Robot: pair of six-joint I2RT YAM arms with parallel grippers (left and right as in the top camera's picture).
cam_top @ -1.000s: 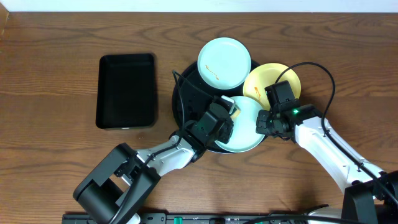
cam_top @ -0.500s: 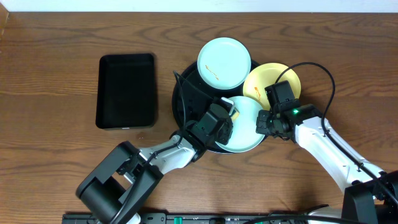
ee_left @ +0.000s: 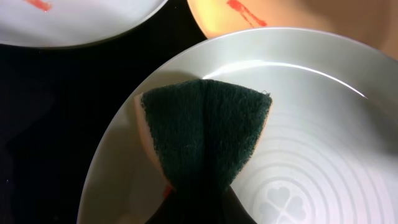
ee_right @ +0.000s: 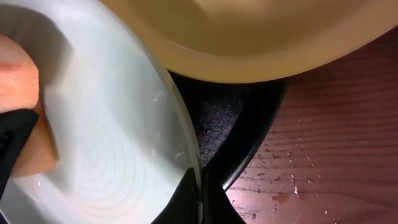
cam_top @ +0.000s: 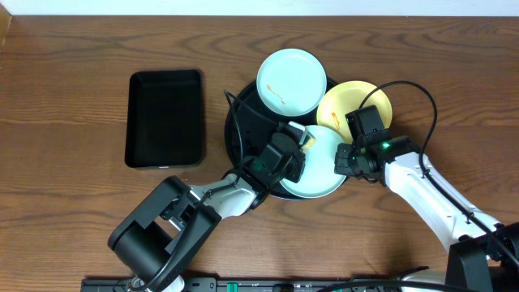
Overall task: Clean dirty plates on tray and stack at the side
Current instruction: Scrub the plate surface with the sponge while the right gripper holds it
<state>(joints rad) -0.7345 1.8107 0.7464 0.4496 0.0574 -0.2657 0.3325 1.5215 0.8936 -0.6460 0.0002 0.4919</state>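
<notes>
Three plates lie on the round black tray [cam_top: 243, 134]. A mint-blue plate [cam_top: 292, 83] with an orange smear is at the back, a pale yellow plate [cam_top: 345, 105] at the right, and a second mint-blue plate [cam_top: 320, 166] at the front. My left gripper [cam_top: 293, 156] is shut on a sponge [ee_left: 205, 134], dark green scouring side up, and presses it on the front plate [ee_left: 311, 137]. My right gripper [cam_top: 345, 160] is shut on that plate's right rim [ee_right: 186, 155]. That plate overlaps the yellow one above.
A rectangular black tray [cam_top: 165, 118] lies on the wooden table at the left. Water droplets spot the wood [ee_right: 311, 180] beside the round tray's rim [ee_right: 261, 137]. A black cable loops over the right arm [cam_top: 426, 105].
The left gripper with the sponge has shifted slightly on the front plate. The plates and the right gripper have not visibly moved.
</notes>
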